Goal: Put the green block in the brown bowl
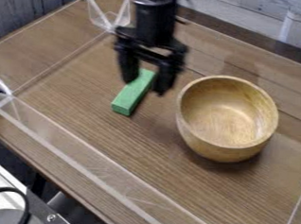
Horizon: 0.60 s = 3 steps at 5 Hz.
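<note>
Broadly, a wooden table [77, 129] with clear plastic walls [39, 118] around its edge filled the view. On its right side stood the brown bowl [228, 116], upright and with nothing visible inside it. Left of the bowl and apart from it, the green block [131, 97] lay flat on the wood, its long axis running slightly diagonally. Above the block's far end hung the gripper [144, 74], pointing straight down, its two dark fingers [122, 69] spread wide to either side of that end, released and grasping nothing.
</note>
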### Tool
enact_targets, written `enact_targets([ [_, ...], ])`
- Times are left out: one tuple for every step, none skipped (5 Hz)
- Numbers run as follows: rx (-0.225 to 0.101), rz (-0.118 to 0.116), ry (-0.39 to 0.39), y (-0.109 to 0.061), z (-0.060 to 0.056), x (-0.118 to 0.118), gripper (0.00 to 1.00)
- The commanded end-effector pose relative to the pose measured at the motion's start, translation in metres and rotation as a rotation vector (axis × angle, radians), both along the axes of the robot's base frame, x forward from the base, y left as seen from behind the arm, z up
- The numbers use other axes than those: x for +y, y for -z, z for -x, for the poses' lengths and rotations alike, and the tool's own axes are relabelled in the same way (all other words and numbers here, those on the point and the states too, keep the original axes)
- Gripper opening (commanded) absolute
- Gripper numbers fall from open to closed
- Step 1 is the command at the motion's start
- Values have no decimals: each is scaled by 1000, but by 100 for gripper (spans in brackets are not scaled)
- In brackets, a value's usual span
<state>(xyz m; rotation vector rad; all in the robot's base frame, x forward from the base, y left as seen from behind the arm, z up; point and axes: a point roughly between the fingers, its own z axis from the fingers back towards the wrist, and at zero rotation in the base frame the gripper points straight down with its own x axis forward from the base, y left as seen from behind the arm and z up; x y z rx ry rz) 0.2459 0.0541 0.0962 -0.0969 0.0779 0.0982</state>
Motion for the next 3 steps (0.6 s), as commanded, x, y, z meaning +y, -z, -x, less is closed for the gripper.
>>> enact_targets([
  [-123,-4,63,-23,2,10,100],
  [-180,1,109,-28,1,7,100],
  [-225,-4,150,-29,2,3,100],
])
